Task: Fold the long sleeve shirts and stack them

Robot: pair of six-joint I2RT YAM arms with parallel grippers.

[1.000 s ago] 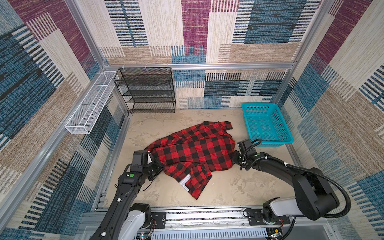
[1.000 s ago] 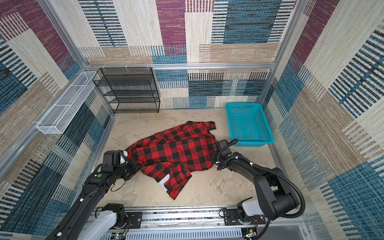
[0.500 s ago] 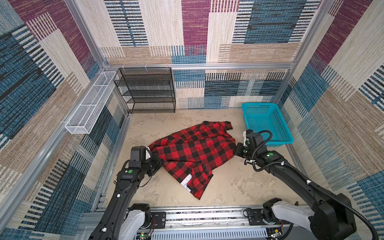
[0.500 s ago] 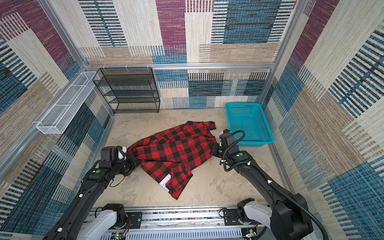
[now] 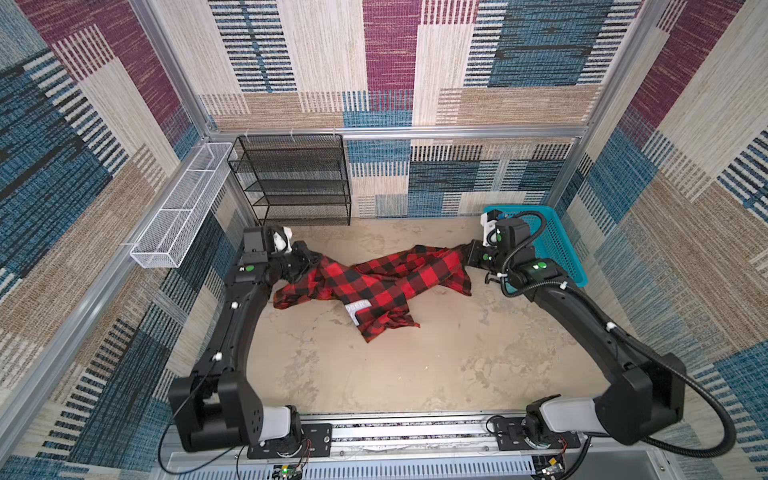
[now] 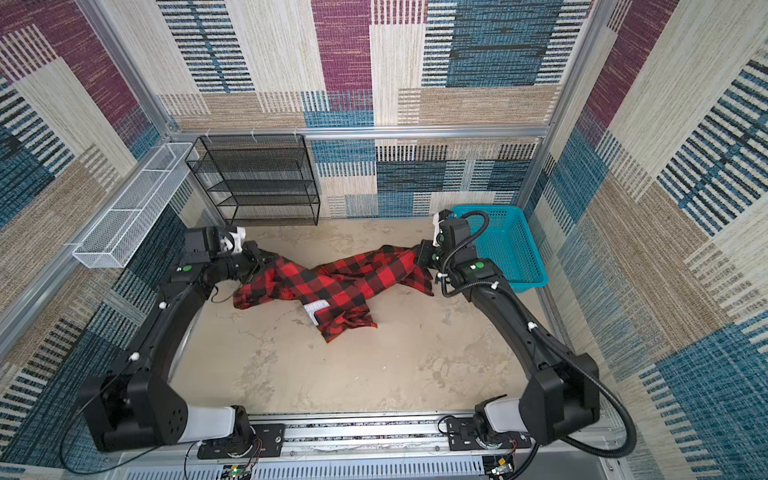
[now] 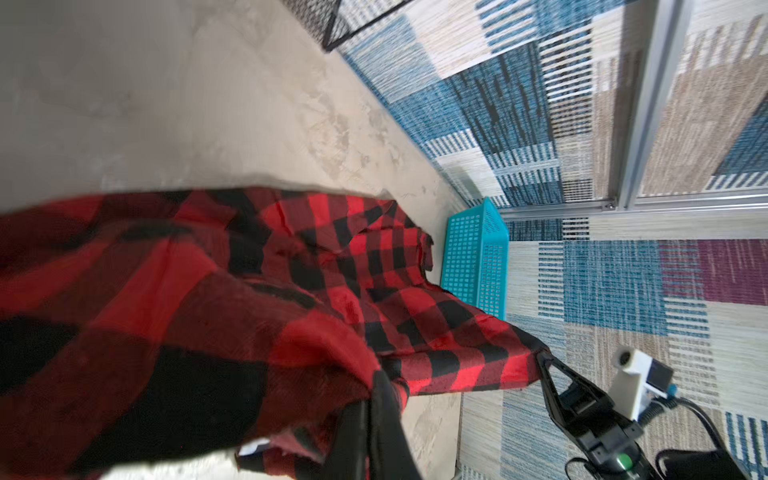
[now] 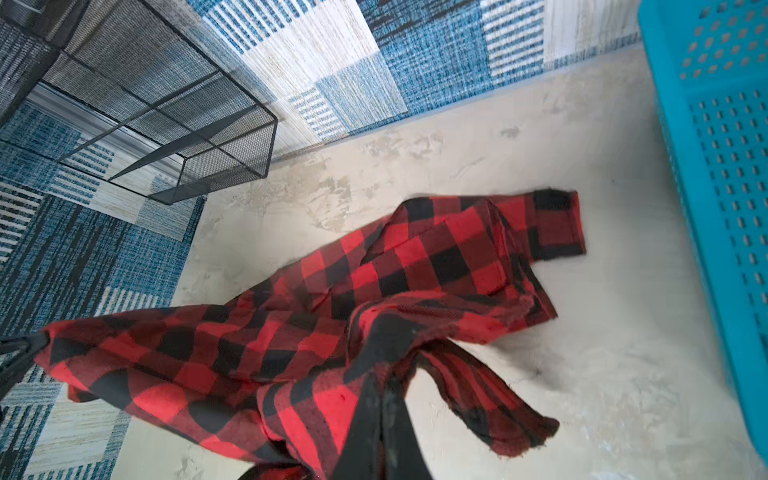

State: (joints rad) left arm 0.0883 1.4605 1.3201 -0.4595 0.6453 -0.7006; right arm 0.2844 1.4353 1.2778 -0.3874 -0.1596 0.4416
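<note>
- Hanging on the wall left of the left gripper (image 5: 314,261), a white wire tray (image 5: 178,216) has see-through mesh compartments.
- A black mesh rack (image 5: 291,178) stands beyond that gripper, and its tiers are see-through too.
- The left gripper is clamped on one end of the red-and-black check shirt (image 5: 386,282).
- The shirt stretches between both grippers, its middle sagging onto the table (image 5: 374,374), with one tail trailing toward the arm bases.
- The right gripper (image 5: 468,257) pinches the opposite end.
- A teal basket (image 5: 559,249) sits just behind the right gripper, and the shirt lies outside it.
- The right arm covers the basket's near corner.
- In the wrist views, cloth wraps over both grippers' tips.
- The shirt's white lettering (image 5: 358,308) is too small to read.
</note>
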